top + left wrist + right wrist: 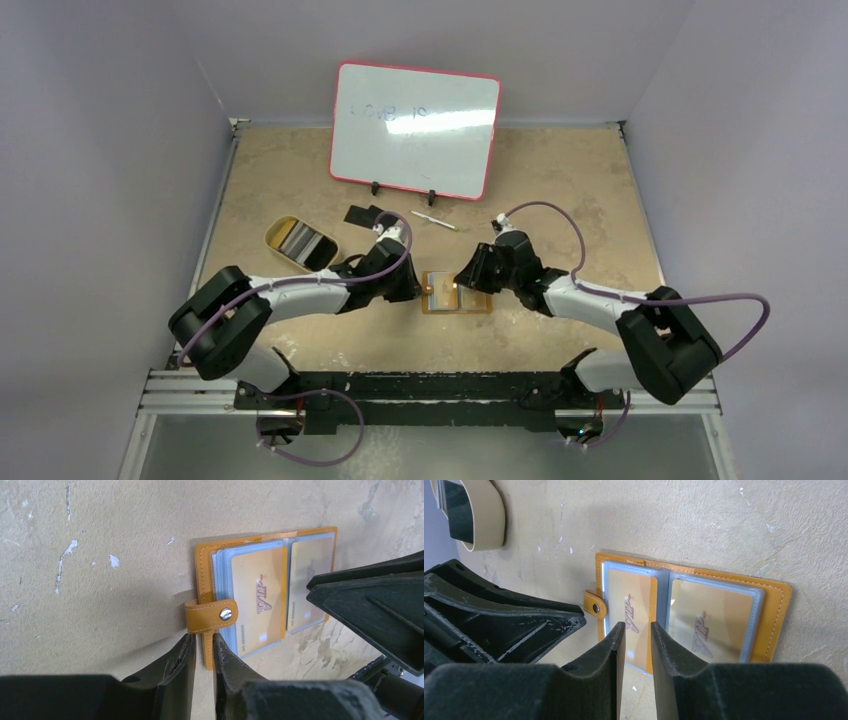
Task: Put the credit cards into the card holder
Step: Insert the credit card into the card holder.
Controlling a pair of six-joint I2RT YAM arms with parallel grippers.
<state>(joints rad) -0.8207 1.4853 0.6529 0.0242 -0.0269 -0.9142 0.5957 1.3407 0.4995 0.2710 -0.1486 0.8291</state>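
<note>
The card holder (452, 297) lies open on the table (560, 190) at the centre of the top view; each clear sleeve page shows an orange-yellow card (260, 580). Left gripper (202, 639): jaws narrowly apart astride the holder's edge below the snap tab (210, 615); whether they clamp it cannot be told. Right gripper (638, 627): jaws narrowly apart over the left page's lower edge; a grip cannot be told. Black cards (365, 213) lie upper left of centre, near the tin dish (283, 232).

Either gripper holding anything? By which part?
Cannot tell. Left gripper straddles the card holder edge by the snap tab; right gripper sits over an orange card. Neither grip is confirmed.
</note>
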